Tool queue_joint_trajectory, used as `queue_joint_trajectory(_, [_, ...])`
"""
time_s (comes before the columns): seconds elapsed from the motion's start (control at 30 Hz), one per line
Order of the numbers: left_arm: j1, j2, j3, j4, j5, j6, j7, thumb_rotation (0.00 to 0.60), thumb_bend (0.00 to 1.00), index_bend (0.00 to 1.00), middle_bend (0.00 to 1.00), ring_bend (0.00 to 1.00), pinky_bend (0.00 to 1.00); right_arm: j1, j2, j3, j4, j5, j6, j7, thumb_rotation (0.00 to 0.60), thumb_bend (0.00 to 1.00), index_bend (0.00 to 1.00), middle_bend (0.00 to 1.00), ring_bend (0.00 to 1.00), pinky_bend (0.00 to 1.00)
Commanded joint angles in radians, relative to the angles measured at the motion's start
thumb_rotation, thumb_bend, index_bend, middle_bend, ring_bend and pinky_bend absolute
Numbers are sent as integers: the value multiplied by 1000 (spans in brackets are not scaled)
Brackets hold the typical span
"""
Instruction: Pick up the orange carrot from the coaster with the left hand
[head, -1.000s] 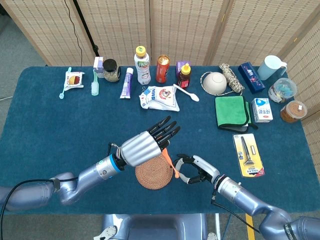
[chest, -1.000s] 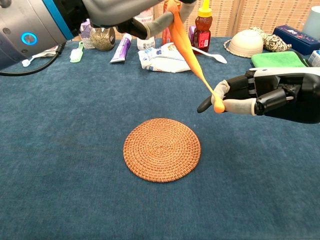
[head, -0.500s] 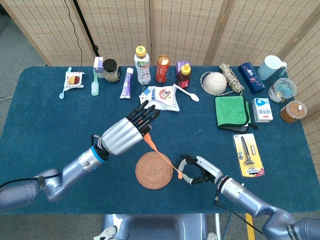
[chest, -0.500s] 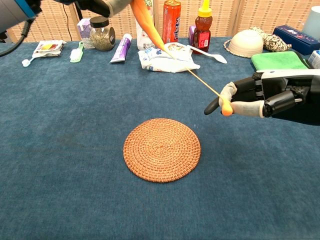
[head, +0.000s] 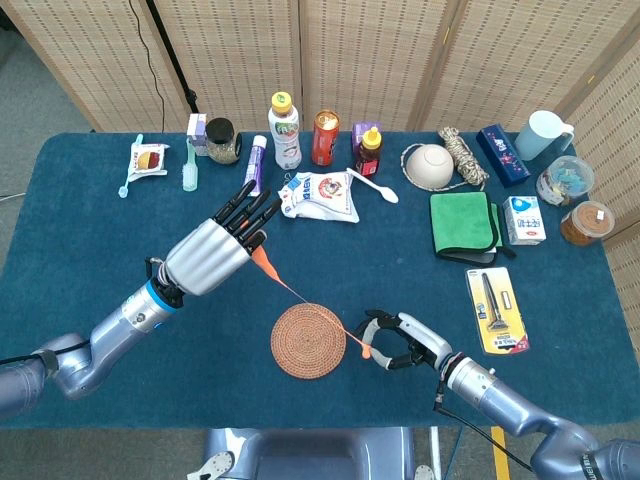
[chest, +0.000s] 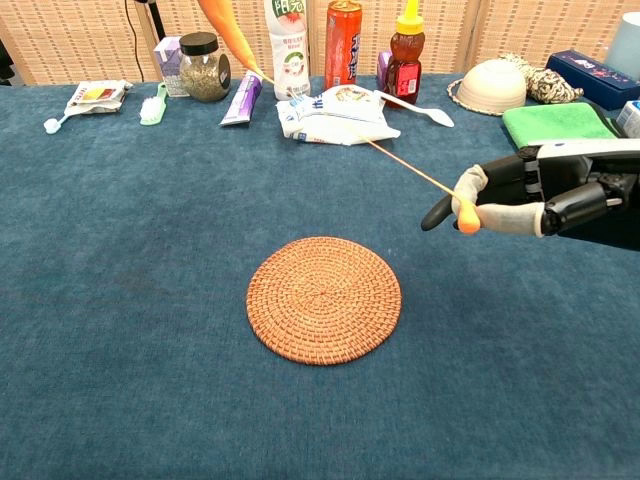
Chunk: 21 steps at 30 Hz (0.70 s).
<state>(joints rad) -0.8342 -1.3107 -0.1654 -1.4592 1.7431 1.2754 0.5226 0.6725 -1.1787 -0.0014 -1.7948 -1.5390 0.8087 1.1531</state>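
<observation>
The orange carrot (head: 263, 264) is off the coaster and stretched into a long thin strand (chest: 400, 165) in the air. My left hand (head: 212, 252) grips its thick end, up and to the left of the round woven coaster (head: 308, 341). My right hand (head: 398, 340) pinches the small orange tip (chest: 467, 222) just right of the coaster (chest: 323, 298). Nothing lies on the coaster. In the chest view the carrot's thick end (chest: 226, 27) shows at the top edge, and my right hand (chest: 535, 196) comes in from the right.
Along the back stand a jar (head: 222, 141), a toothpaste tube (head: 253, 167), a drink bottle (head: 284, 131), a can (head: 325, 137), a honey bottle (head: 370, 149) and a white pouch (head: 320, 195). A bowl (head: 431, 165), a green cloth (head: 465, 224) and a razor pack (head: 496, 308) lie to the right.
My left hand has pulled up and to the left, away from the coaster, drawing the carrot out into a thin strand. My right hand kept its pinch on the tip and drifted slightly right.
</observation>
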Motion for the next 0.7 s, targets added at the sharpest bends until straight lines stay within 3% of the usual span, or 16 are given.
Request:
queue_joint_trajectory(0.03, [8, 10, 0, 1, -9, 1, -2, 600, 579, 681, 134, 9, 0, 1, 2, 0, 0, -3, 2, 3, 600, 514, 741, 317, 53, 0])
queue_joint_trajectory(0.7, [29, 45, 15, 59, 1, 5, -22, 600, 579, 681, 134, 8, 0, 6, 13, -5, 16, -13, 11, 31, 600, 514, 741, 317, 57, 0])
